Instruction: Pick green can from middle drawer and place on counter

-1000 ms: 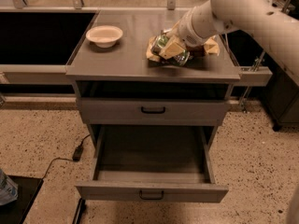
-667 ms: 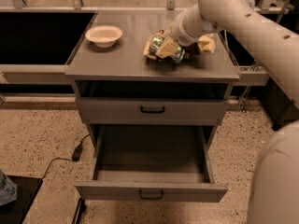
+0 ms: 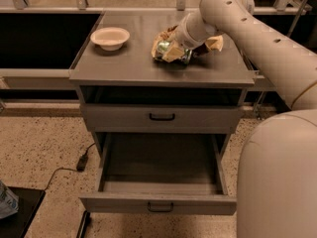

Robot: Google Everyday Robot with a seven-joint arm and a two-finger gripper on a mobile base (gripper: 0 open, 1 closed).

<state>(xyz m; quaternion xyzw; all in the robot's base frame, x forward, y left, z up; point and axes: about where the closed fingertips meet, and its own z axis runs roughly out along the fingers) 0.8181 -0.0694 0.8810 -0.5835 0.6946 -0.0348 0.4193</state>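
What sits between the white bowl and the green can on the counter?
Nothing: in the camera view, only bare counter separates bowl from green can. The claw is at the can.

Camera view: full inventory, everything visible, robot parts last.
counter: 1, grey, cabinet top
bowl: 1, pale, counter's left rear
green can: 1, green with silver end, at the gripper, counter's right half
upper drawer: 1, grey, black handle, shut
middle drawer: 1, grey, black handle, pulled open at the bottom
cable: 1, black, on the floor left of the cabinet
arm: 1, cream, reaching from the right over the counter
gripper: 1, colour unclear, at the green can over the counter
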